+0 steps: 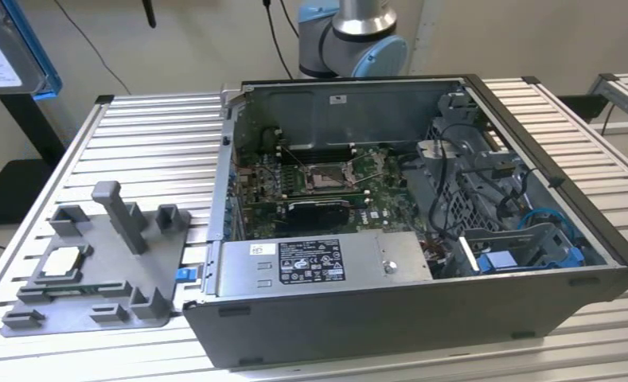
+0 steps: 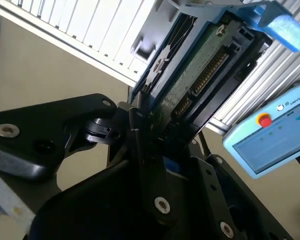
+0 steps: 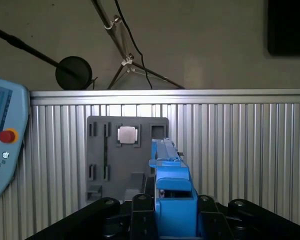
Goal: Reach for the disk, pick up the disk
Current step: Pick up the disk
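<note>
Gripper [image 2: 146, 122] is clamped on one end of the disk [image 2: 200, 65]; firm squeeze is advised, as pivoting is judged likely.

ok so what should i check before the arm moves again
1. Disk gripped: ok. In the second wrist view the gripper is shut on the disk at its edge.
2. Disk lifted: ok. In the exterior view it hangs at the upper left, touching neither the table nor the case.
3. Grip square: cannot tell. The contact is hidden by the gripper's black links.
4. Pendant clearance: cannot tell. The pendant appears beside the disk, but the gap is unclear.
5. Chip seated: ok. The chip lies in its pocket on the fixture.
</note>
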You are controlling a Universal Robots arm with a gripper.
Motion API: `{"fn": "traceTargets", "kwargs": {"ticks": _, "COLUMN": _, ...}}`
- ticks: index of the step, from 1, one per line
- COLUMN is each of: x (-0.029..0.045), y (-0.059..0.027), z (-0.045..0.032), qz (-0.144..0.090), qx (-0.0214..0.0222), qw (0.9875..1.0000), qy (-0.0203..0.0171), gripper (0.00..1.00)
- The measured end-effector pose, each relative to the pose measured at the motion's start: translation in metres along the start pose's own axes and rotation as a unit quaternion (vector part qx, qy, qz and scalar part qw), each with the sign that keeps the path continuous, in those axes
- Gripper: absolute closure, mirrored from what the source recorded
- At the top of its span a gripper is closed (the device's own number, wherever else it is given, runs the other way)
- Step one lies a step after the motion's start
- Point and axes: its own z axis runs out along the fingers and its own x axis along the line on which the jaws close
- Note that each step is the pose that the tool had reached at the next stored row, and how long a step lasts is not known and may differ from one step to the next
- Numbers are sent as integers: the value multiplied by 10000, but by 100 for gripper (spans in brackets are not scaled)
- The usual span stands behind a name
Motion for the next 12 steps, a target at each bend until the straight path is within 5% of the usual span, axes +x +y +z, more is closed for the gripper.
{"fn": "traceTargets", "kwargs": {"ticks": 12, "x": -2, "y": -81, "z": -2, "qz": 0, "qx": 0, "qw": 10000, "qy": 0, "gripper": 100}}
